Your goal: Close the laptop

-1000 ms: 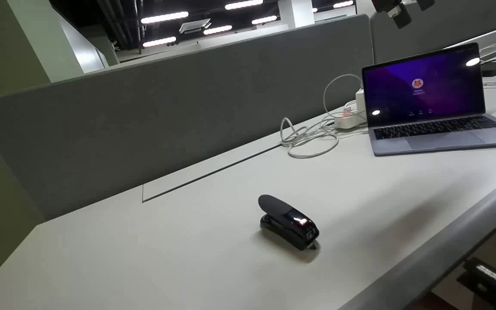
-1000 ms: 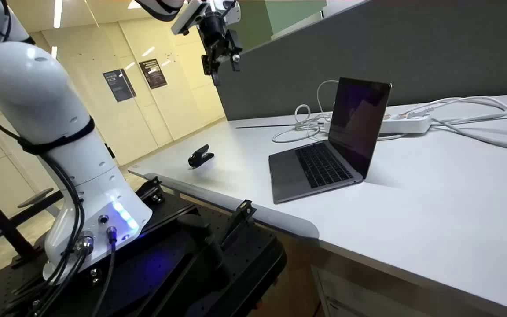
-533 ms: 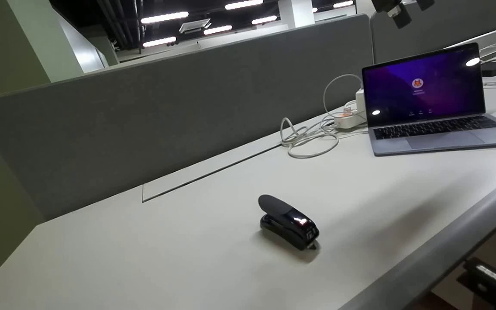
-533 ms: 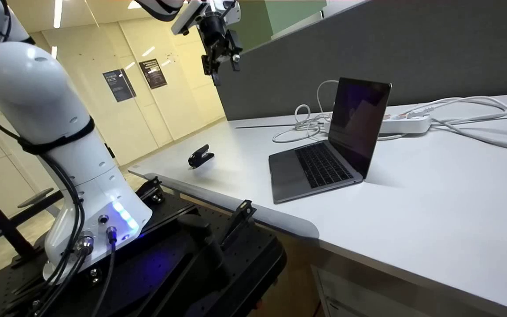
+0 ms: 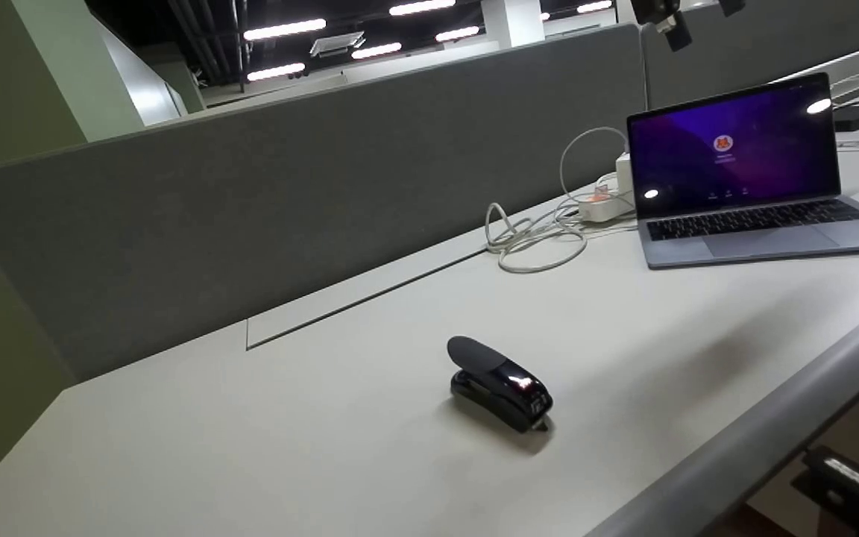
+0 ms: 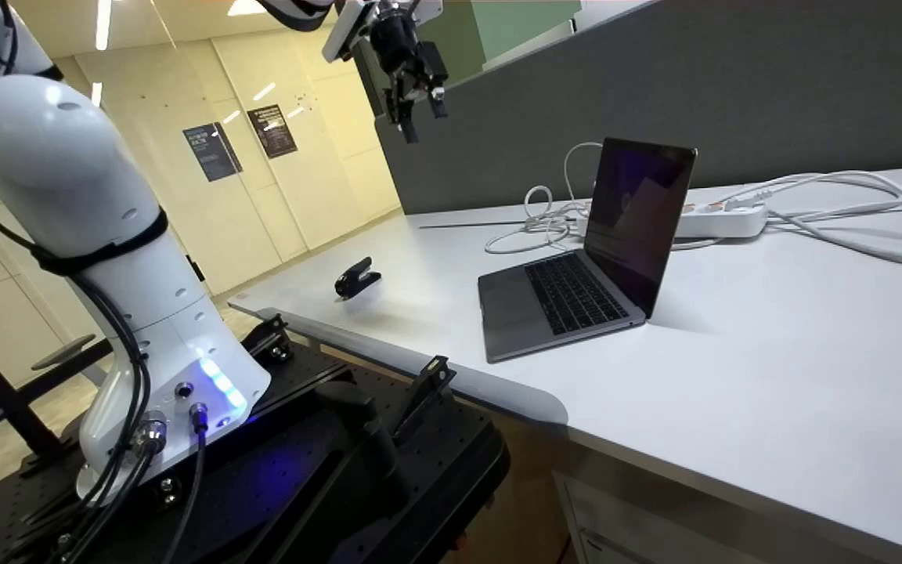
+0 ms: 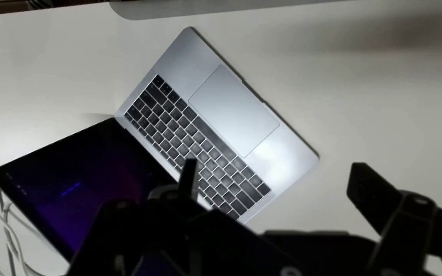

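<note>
With its fingers (image 7: 374, 192) spread around nothing, your gripper (image 6: 424, 124) hangs high over the desk (image 6: 780, 368), presumably so you can clear the raised screen (image 6: 639, 211) of the open laptop (image 6: 600, 270), between four and five o'clock from it in an exterior view.

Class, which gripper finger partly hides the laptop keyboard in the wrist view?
The finger at picture left, overlapping the keyboard; the other finger shows against the white desk.

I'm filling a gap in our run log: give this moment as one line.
laptop: open, screen lit | fingers: apart, empty, not touching laptop | black stapler: on desk | closing: not yet done
</note>
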Motion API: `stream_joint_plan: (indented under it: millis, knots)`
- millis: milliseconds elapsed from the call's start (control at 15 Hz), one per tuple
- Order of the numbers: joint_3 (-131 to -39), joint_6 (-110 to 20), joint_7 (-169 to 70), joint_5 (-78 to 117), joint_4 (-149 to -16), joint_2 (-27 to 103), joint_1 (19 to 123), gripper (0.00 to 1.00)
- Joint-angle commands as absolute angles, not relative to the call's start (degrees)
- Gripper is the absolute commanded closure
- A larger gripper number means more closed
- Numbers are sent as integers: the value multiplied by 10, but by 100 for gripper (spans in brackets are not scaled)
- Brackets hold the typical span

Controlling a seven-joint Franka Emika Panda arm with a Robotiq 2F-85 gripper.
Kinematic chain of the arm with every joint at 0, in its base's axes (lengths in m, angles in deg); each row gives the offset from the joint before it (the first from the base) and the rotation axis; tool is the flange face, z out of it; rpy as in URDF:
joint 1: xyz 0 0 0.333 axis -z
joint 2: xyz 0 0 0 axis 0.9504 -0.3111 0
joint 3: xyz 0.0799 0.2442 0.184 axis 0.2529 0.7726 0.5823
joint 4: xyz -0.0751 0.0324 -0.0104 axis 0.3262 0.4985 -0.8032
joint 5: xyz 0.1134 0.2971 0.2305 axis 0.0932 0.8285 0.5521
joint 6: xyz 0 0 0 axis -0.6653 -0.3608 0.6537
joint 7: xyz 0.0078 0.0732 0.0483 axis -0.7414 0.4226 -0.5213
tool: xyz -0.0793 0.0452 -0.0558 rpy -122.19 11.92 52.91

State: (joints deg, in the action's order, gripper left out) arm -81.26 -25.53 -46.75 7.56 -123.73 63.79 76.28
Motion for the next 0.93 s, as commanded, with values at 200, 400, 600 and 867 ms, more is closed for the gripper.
stream_joint_plan:
  millis: [200,400,600,867]
  knots:
    - [-873,-370,-423,104,-1239,644,810,0]
    - [-909,-429,-460,180,-1235,635,826,0]
    - [-947,-480,-554,294,-1236,634,830,0]
    - [-933,-464,-534,255,-1238,635,835,0]
